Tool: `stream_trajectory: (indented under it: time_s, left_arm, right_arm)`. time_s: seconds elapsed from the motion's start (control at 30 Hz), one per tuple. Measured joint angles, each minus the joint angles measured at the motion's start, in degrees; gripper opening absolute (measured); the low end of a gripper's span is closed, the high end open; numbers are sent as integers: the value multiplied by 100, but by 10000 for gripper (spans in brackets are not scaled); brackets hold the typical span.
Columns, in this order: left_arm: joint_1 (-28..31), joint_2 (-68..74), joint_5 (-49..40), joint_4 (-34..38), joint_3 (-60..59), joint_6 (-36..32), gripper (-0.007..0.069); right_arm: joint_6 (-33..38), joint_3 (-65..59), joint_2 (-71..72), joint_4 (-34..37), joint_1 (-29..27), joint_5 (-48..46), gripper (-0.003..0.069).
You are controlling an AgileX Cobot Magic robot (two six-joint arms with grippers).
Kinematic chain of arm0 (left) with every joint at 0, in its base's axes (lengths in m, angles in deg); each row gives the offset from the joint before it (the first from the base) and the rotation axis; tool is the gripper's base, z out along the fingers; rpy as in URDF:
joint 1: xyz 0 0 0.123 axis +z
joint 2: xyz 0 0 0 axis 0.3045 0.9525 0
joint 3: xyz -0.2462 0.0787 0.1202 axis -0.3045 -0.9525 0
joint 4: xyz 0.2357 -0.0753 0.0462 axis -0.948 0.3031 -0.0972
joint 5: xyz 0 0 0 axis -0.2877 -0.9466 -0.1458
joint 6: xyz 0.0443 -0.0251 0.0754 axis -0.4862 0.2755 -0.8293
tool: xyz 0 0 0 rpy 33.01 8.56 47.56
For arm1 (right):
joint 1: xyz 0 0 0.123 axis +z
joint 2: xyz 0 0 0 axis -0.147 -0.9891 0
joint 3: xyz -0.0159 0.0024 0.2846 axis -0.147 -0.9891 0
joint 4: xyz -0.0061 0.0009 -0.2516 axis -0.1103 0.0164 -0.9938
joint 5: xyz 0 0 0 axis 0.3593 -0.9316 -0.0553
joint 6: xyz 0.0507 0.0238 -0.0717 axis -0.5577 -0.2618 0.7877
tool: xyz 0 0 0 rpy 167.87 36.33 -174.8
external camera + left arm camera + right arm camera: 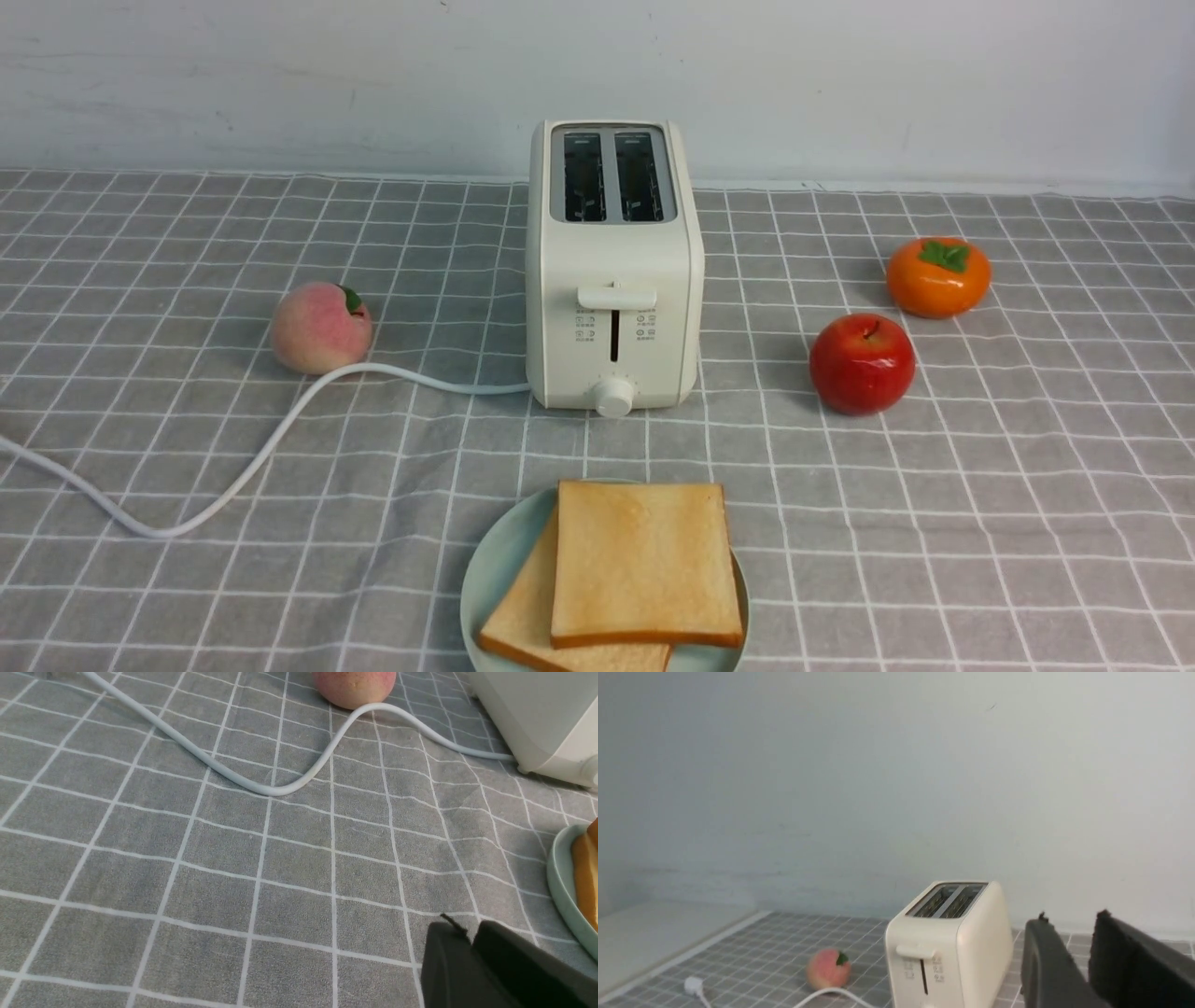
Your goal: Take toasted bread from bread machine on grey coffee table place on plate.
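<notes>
Two slices of toasted bread lie stacked on the plate (485, 560) at the near middle of the grey coffee table (934, 523): the upper slice (644, 560) overlaps the lower one (523, 616). The bread machine (613, 280) stands behind the plate with both slots empty and its lever up. Neither arm shows in the front view. In the left wrist view my left gripper (469, 933) is shut and empty, low over the cloth beside the plate's rim (558, 877) and a toast edge (586, 877). In the right wrist view my right gripper (1071, 919) is open and empty, raised beside the bread machine (952, 947).
A peach (320, 327) sits left of the bread machine, with the white cord (261, 448) curving past it to the left edge. A red apple (861, 363) and an orange persimmon (937, 276) sit to the right. A white wall backs the table.
</notes>
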Motion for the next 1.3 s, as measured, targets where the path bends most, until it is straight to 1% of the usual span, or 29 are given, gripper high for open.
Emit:
stream_trajectory:
  time_s: [0.07, 0.13, 0.27, 0.33, 0.43, 0.47, 0.57, 0.63, 0.67, 0.73, 0.83, 1.3]
  left_arm:
    - [0, 0, 0, 0, 0, 0, 71]
    - [0, 0, 0, 0, 0, 0, 72]
    - [0, 0, 0, 0, 0, 0, 72]
    - [0, 0, -5, 0, 0, 0, 72]
    - [0, 0, -5, 0, 0, 0, 74]
    - [0, 0, -5, 0, 0, 0, 74]
    - [0, 0, -5, 0, 0, 0, 77]
    - [0, 0, -5, 0, 0, 0, 80]
    - [0, 0, -5, 0, 0, 0, 81]
    - [0, -1, -5, 0, 0, 0, 83]
    - [0, -1, -11, 0, 0, 0, 88]
    - [0, -1, -22, 0, 0, 0, 97]
  right_arm:
    - [330, 0, 0, 319, 0, -63, 161]
    - [453, 0, 0, 450, 0, -99, 162]
    - [601, -175, 92, 520, -66, -201, 166]
    - [608, -422, 154, 520, -332, -194, 169]
    - [614, -904, 160, 440, -896, -193, 172]
    - [614, -1241, 160, 329, -1214, -193, 174]
    - [614, -2039, 160, -74, -1873, -193, 181]
    - [614, -2524, 160, -254, -2212, -274, 185]
    - [609, -2620, 160, -287, -2335, -482, 187]
    - [603, -2626, 154, -314, -2519, -473, 191]
    - [603, -2626, 154, -298, -2587, -473, 197]
    - [603, -2626, 154, -298, -2587, -473, 216]
